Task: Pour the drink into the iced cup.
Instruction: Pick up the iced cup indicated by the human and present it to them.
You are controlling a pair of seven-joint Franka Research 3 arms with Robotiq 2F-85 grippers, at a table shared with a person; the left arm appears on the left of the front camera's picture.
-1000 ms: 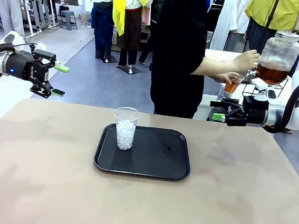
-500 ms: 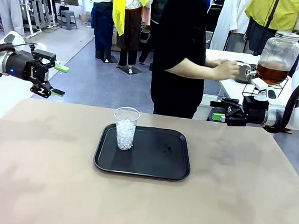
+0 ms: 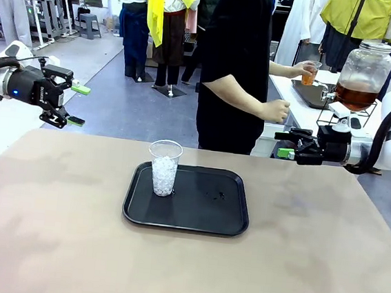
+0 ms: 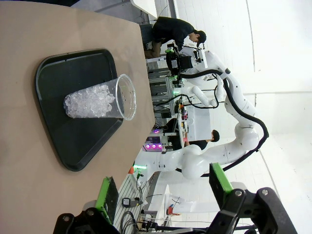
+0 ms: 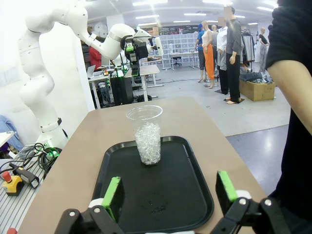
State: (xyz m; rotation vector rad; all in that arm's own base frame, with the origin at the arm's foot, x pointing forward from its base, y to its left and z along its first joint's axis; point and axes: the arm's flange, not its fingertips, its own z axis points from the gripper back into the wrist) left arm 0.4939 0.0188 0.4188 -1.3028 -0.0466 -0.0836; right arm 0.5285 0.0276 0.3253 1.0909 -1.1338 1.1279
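Observation:
The iced cup (image 3: pixel 164 168) is a clear plastic cup of white ice, upright on the left part of a black tray (image 3: pixel 230 219). It also stands in the left wrist view (image 4: pixel 97 100) and the right wrist view (image 5: pixel 147 134). The drink (image 3: pixel 309 76) is amber liquid in a small clear cup, held up by a person's hand beside the glass dispenser jar (image 3: pixel 363 72). My left gripper (image 3: pixel 79 105) hangs open off the table's far left (image 4: pixel 163 187). My right gripper (image 3: pixel 283 144) is open past the far right edge (image 5: pixel 169 191). Both hold nothing.
A person in black (image 3: pixel 235 60) stands at the table's far side, the other hand (image 3: pixel 276 111) a fist near my right gripper. The jar stands on a white side table (image 3: pixel 303 112). Other people stand farther back. Bare table (image 3: pixel 69 231) surrounds the tray.
The person has taken the small cup from under the jar's spigot and raised it to the left of the jar; the other arm has dropped. Both arms and the iced cup are still.

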